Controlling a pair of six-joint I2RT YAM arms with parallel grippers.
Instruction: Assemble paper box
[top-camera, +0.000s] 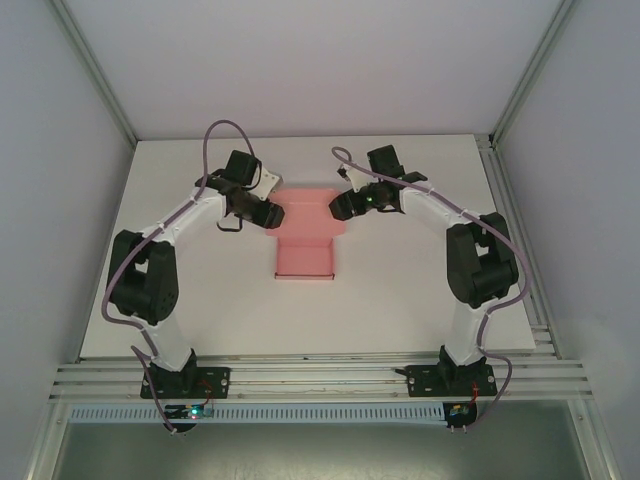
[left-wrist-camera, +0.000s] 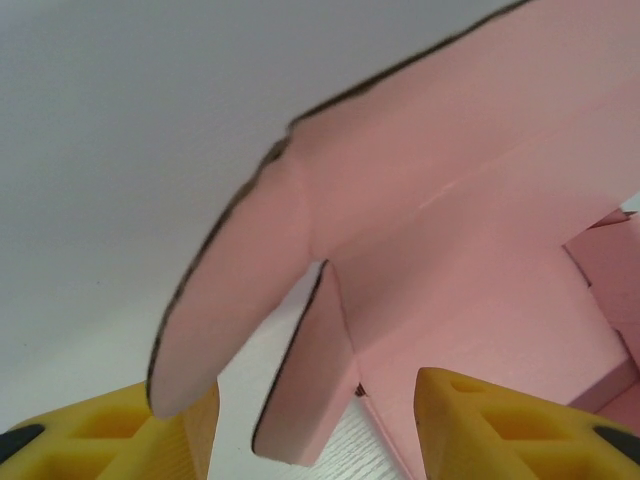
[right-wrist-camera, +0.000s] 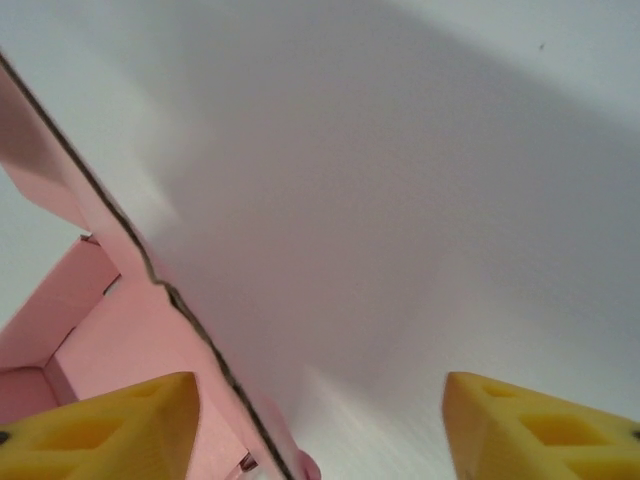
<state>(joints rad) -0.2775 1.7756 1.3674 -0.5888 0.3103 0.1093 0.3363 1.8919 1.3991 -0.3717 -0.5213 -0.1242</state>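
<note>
Pink box (top-camera: 305, 245) sat partly folded mid-counter (top-camera: 400, 290) between your claws, your left claw (top-camera: 270, 213) stood open at its far left corner, flap between the fingers unpinched, your right claw (top-camera: 342, 207) stood open beside the right edge, holding nothing

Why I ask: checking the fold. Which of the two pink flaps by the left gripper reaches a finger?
The wider, rounded flap: its tip overlaps one yellow finger. The narrower flap ends between the fingers.
</note>
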